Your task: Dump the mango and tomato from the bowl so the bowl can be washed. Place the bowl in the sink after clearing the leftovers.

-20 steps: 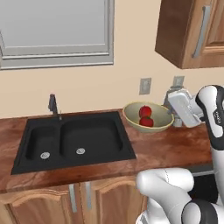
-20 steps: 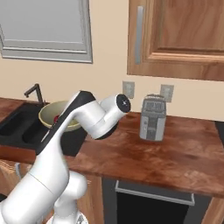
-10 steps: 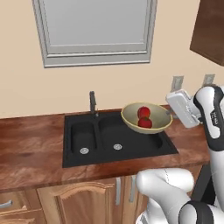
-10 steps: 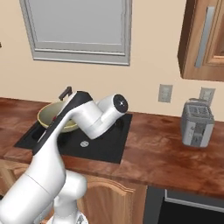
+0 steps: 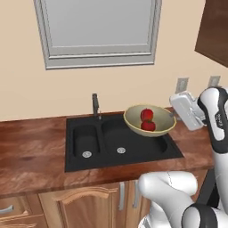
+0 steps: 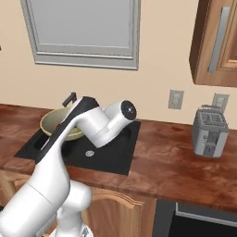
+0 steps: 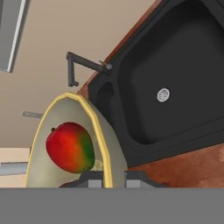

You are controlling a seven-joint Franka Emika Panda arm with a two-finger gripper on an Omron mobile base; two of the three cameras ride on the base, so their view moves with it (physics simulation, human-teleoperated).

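Gripper (image 7: 107, 178): clamped on the bowl's rim.
Bowl (image 5: 148, 121): held above the sink's wider basin, right rear, fruit inside.
Sink (image 5: 116, 141): directly below and left of the gripper.
Judgement: fruit must go before lowering.

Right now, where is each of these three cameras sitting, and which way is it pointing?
Left base view: behind the arm, to its left, looking forward and down at the sink and bowl; white arm at right.
Right base view: behind, to its right; the arm crosses the sink to the bowl.
Hand view: on the hand, looking along the gripper shut on the bowl's rim; mango inside.
Shared: sink, bowl.
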